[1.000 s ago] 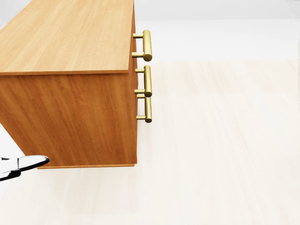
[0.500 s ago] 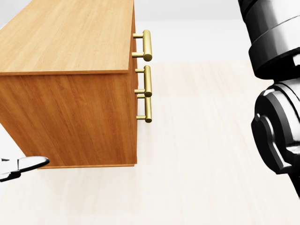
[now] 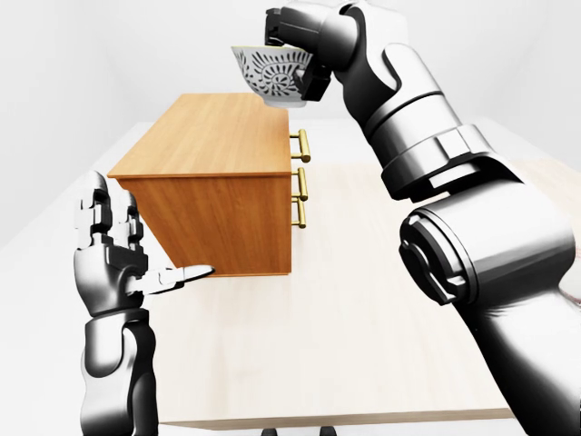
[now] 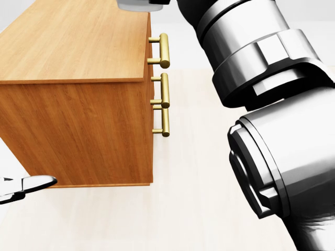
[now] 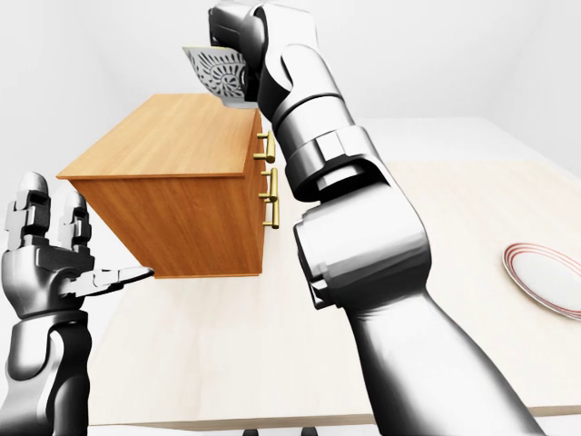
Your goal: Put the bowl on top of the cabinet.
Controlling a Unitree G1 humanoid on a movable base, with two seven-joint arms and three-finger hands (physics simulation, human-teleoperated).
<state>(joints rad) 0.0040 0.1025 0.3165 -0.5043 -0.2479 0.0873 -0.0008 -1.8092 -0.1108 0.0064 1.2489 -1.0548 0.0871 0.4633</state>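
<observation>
A white bowl (image 3: 269,71) with a dark pattern hangs tilted in the air above the far right part of the wooden cabinet's top (image 3: 213,141). My right hand (image 3: 295,62) is shut on the bowl's rim, with the arm stretched up and away from me. In the head view only the bowl's pale base (image 4: 137,4) shows at the top edge, over the cabinet top (image 4: 78,42). My left hand (image 3: 136,247) is raised at the lower left with its fingers spread open and empty, one fingertip (image 4: 36,183) near the cabinet's bottom left corner.
Three brass handles (image 4: 164,83) stick out of the cabinet's right side. A white plate with a red rim (image 5: 545,277) lies at the table's right edge. The pale table (image 3: 345,345) ends close below me. My right arm fills the right half of the head view.
My right arm has swung in from the right and now reaches over the cabinet, bringing the bowl above its top. The left hand has barely moved.
</observation>
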